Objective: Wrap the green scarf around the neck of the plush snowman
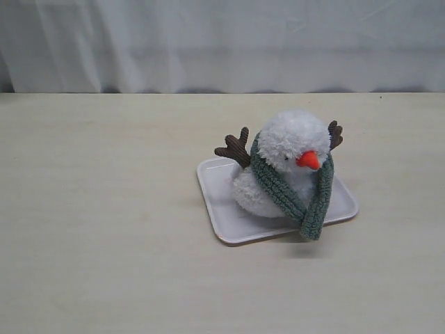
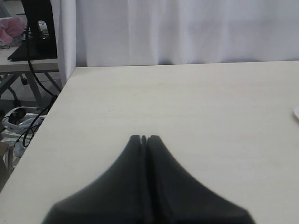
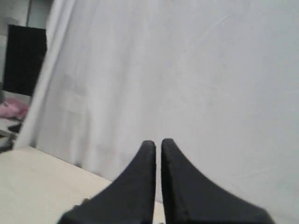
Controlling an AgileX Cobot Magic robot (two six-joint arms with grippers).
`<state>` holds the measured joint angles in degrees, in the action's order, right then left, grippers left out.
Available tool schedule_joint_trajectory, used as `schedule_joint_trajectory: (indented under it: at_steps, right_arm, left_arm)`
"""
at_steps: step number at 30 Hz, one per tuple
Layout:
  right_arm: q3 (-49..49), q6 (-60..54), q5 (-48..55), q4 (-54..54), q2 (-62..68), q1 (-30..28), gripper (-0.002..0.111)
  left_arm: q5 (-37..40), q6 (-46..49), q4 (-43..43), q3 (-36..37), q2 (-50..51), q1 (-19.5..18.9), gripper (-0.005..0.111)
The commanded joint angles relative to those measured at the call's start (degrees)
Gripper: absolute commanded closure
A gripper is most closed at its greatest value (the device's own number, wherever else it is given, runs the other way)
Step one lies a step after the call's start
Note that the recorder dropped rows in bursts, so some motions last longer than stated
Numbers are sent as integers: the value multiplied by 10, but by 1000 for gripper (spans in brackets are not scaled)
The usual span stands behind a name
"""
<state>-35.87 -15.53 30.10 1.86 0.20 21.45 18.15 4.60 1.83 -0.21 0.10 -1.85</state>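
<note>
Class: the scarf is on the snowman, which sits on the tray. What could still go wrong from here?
1. The ends of the green scarf only cross in front of the plush snowman. No knot shows, so they may slide apart and the wrap may loosen.
2. The crossed ends hang past the front edge of the white tray. Moving the tray could snag them and pull the scarf down.

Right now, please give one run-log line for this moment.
green scarf looped round plush snowman, ends meeting in front | snowman sits on white tray | left pincer shut, empty | right pincer shut, empty
</note>
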Motion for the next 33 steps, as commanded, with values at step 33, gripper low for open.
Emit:
schedule_joint_trajectory:
  at_steps: [33]
  right_arm:
    - [2, -1, -3, -53, -2, -206, 104]
  left_arm:
    - [-5, -2, 4, 2, -1, -1, 107]
